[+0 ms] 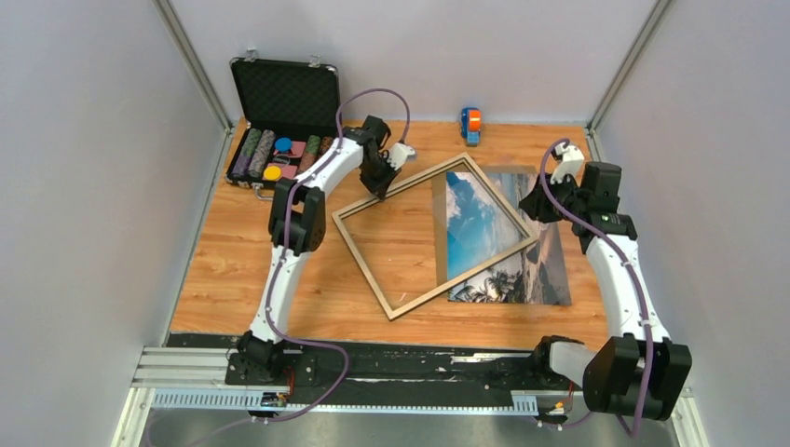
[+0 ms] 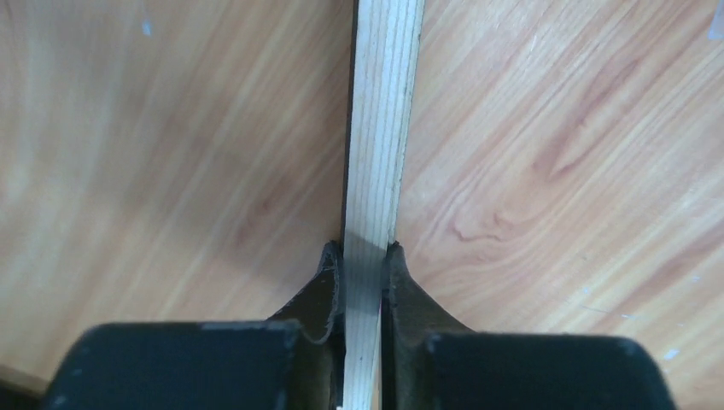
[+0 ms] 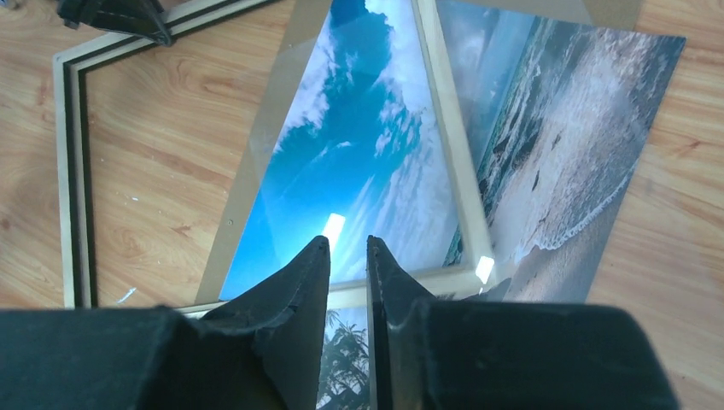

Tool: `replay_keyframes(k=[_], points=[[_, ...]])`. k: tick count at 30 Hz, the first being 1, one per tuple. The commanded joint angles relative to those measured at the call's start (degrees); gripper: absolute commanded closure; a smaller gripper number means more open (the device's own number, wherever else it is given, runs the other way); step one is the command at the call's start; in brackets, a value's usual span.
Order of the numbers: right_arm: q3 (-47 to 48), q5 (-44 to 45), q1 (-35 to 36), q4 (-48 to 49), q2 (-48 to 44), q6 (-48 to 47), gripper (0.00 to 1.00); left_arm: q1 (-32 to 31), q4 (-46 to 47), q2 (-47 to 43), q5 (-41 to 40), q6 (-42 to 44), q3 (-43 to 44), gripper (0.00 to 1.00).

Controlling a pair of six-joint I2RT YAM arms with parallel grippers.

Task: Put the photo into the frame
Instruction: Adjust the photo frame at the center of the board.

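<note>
**Item 1, left tool** (image 2: 365,272): clamped on a pale wooden rail of the frame (image 2: 384,128), one finger on each side. The rail runs straight ahead from the tips across the desk (image 2: 555,171).

**Item 2, right tool** (image 3: 348,256): fingers close together with a slim slit between them and nothing in it. It hangs over the frame's near rail. Just ahead of and under its tips lies the photo (image 3: 563,154), flat on the desk, face up.

**Status:** the photo is not yet in the frame. The frame lies askew across it and covers the sky side. The sand and surf stick out past the rail on the right tool's right. By my reckoning, the two have yet to be squared up and the print seated.

**Views:**
- The left wrist view proves the grip but shows no photo.
- The right wrist view shows the overlap and the frame's black inner lip.
- The top view shows the whole skew, and an open chip case (image 1: 279,102) beyond the left tool, well apart from the frame.
</note>
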Motion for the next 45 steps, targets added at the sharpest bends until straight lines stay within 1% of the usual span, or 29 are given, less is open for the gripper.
replay_keyframes(k=[1, 2, 4, 12, 14, 16, 20, 23, 24, 25, 28, 32, 35, 38, 41, 45], points=[[-0.7, 0.5, 0.2, 3.0, 0.2, -1.1, 0.79, 2.5, -1.3, -1.2, -1.6, -10.5, -7.7, 0.97], [-0.8, 0.5, 0.2, 3.1, 0.3, -1.1, 0.79, 3.0, 0.5, -2.8, -1.7, -12.8, -10.1, 1.00], [-0.9, 0.5, 0.2, 3.3, 0.4, -1.1, 0.79, 3.5, 2.8, -5.1, -1.0, -15.4, -13.9, 1.00], [-1.8, 1.8, 0.2, 3.8, 1.1, -1.5, 0.79, 4.2, 9.8, -15.2, 0.1, -20.8, -28.8, 1.00], [-1.9, 2.2, 0.2, 3.9, 1.4, -1.6, 0.78, 4.4, 11.5, -17.8, 0.3, -22.1, -32.9, 1.00], [-1.5, 2.4, 0.2, 4.0, 2.0, -1.6, 0.72, 4.3, 13.2, -20.4, 0.0, -23.4, -36.6, 1.00], [-0.9, 2.3, 0.2, 3.9, 3.2, -1.2, 0.56, 4.4, 16.5, -25.0, 0.3, -25.5, -43.8, 1.00], [-0.8, 2.8, 0.2, 3.9, 3.8, -1.2, 0.47, 4.6, 17.8, -27.8, 0.4, -26.9, -48.4, 1.00], [-0.8, 3.0, 0.2, 3.9, 4.0, -1.4, 0.40, 4.7, 18.0, -28.4, 0.4, -27.1, -49.3, 1.00], [-0.8, 3.3, 0.2, 4.0, 4.0, -1.6, 0.35, 4.8, 18.3, -29.4, 0.4, -27.4, -50.9, 1.00], [-0.9, 3.7, 0.2, 4.0, 4.3, -2.2, 0.29, 5.1, 18.6, -31.2, 1.0, -27.8, -53.7, 1.00], [-1.3, 3.8, 0.2, 4.1, 4.6, -4.0, 0.24, 6.3, 18.8, -34.2, 1.6, -30.3, -56.9, 1.00], [-1.7, 3.8, 0.2, 4.3, 5.0, -5.2, 0.22, 8.5, 19.6, -36.9, 1.7, -32.1, -59.3, 1.00], [-1.6, 3.9, 0.3, 4.6, 5.5, -5.1, 0.21, 10.9, 21.1, -38.7, 1.8, -33.7, -61.9, 1.00], [-1.2, 4.1, 0.5, 5.0, 6.1, -4.8, 0.21, 13.1, 22.5, -39.4, 1.7, -35.0, -62.6, 1.00], [-0.1, 4.8, 0.7, 5.8, 8.1, -5.0, 0.21, 13.2, 25.1, -38.9, 1.6, -37.3, -62.7, 1.00]])
